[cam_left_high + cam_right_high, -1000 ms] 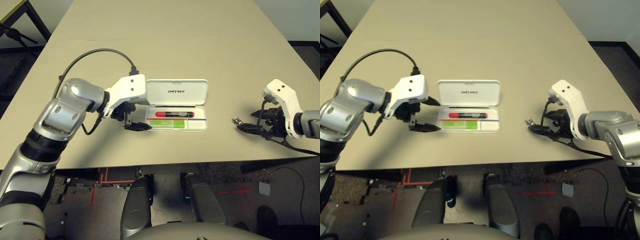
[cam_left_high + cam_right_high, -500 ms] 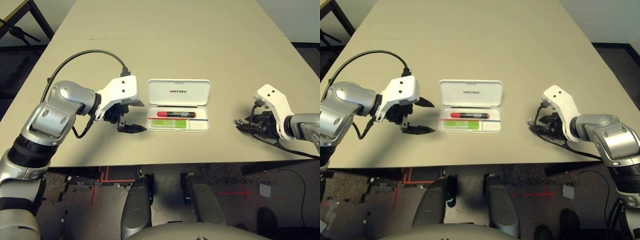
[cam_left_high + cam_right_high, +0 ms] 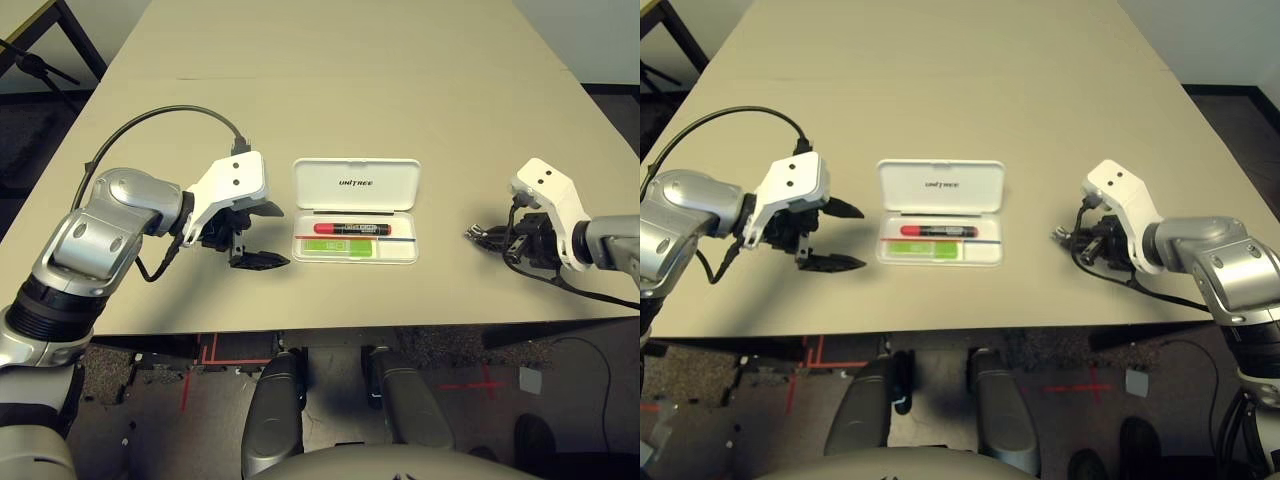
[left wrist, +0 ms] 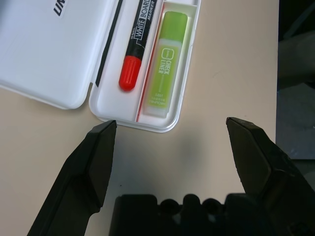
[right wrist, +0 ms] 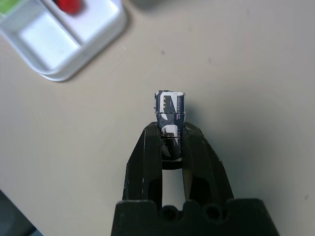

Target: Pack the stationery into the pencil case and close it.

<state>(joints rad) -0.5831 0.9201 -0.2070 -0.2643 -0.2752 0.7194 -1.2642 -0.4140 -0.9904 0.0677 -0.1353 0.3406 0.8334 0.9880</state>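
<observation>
The white pencil case (image 3: 392,190) lies open at the table's middle, its lid raised at the back. In its tray lie the red-capped marker (image 3: 350,228) and the green highlighter (image 3: 335,245), side by side (image 4: 165,73). My left gripper (image 3: 266,235) stands open just left of the case, with nothing between its fingers (image 4: 98,152). Far to the right of the case, my right gripper (image 3: 486,237) is shut on the small black-and-white eraser (image 5: 170,109), just over the table. The eraser sticks out past the fingertips.
The right end of the case's tray (image 5: 47,32) holds nothing. Bare beige table (image 3: 350,80) stretches behind the case and between the case and my right gripper. The table's front edge runs close below both grippers.
My right gripper has shut on the eraser. My left arm has drawn a little to the left, away from the case, still open.
</observation>
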